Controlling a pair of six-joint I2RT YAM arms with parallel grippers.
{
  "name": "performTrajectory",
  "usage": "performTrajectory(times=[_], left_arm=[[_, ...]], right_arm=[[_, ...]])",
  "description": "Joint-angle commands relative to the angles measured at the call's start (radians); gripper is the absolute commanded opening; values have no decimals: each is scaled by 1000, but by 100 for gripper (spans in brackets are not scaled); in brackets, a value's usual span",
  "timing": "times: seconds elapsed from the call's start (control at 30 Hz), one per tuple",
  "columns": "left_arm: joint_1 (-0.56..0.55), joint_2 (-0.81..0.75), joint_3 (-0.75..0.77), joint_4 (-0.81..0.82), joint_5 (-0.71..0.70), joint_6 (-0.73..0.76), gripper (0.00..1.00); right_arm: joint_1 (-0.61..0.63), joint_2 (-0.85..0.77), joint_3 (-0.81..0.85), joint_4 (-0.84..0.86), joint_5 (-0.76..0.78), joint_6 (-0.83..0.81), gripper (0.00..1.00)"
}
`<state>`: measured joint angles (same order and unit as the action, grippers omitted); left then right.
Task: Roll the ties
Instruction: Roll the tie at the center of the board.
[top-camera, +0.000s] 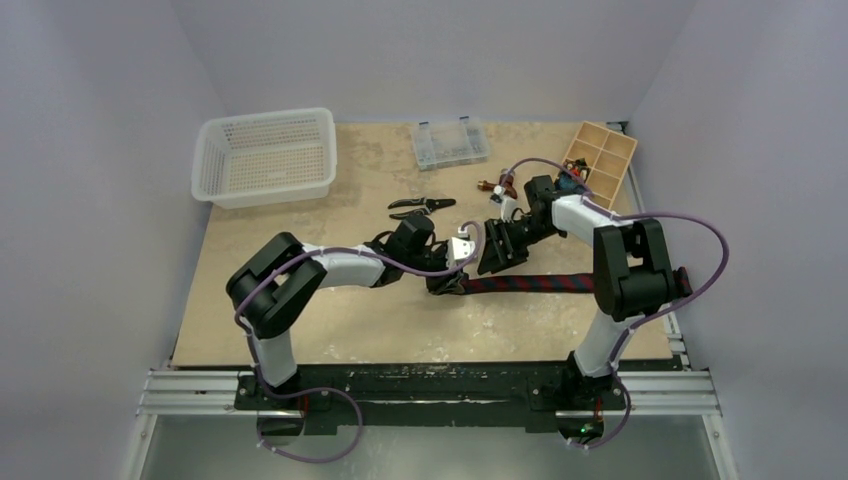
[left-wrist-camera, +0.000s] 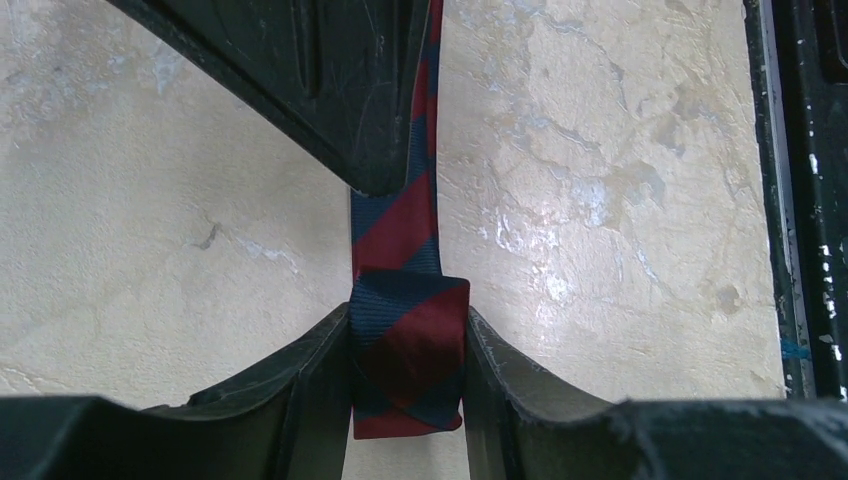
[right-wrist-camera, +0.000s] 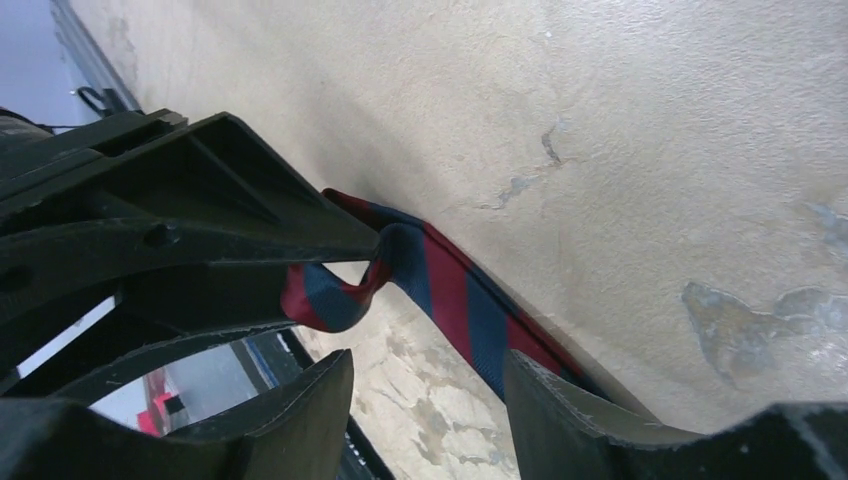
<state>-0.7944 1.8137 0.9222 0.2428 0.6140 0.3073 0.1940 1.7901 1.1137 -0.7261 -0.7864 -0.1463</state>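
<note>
One tie (top-camera: 575, 283), navy with dark red stripes, lies as a flat strip across the table's right half. Its left end is folded over into a small roll. My left gripper (top-camera: 450, 281) is opening around that roll (left-wrist-camera: 410, 350), one finger on each side, just above the table. My right gripper (top-camera: 497, 258) is open right beside it, over the strip. In the right wrist view the tie (right-wrist-camera: 450, 290) runs past my right gripper's (right-wrist-camera: 430, 405) open fingers, and the curled end sits under the left gripper's black fingers (right-wrist-camera: 200, 200). No other tie is in view.
Black-handled pliers (top-camera: 422, 207) lie behind the grippers. A white basket (top-camera: 265, 155) stands at the back left, a clear plastic box (top-camera: 450, 142) at the back middle, and a wooden compartment tray (top-camera: 600, 160) at the back right. A black rail (left-wrist-camera: 800, 200) runs along the table edge.
</note>
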Motion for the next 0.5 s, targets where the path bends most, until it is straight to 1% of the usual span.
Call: performTrajectory(times=[0.0,0.23,0.37,0.47], left_arm=[[-19,17,64,8,-14,26,40],[-37,57,112,-10,-54,37,40],[-48,70,127,-28,-85,44,39],[-52,79,133,-32,-106,43,39]], right_arm=[[-1,-21,3,-8,-110,-7,57],[-5,42,-3,36,-198,34,53],[-4,63,13,39,-210,41,51],[-4,77,15,32,-201,33,47]])
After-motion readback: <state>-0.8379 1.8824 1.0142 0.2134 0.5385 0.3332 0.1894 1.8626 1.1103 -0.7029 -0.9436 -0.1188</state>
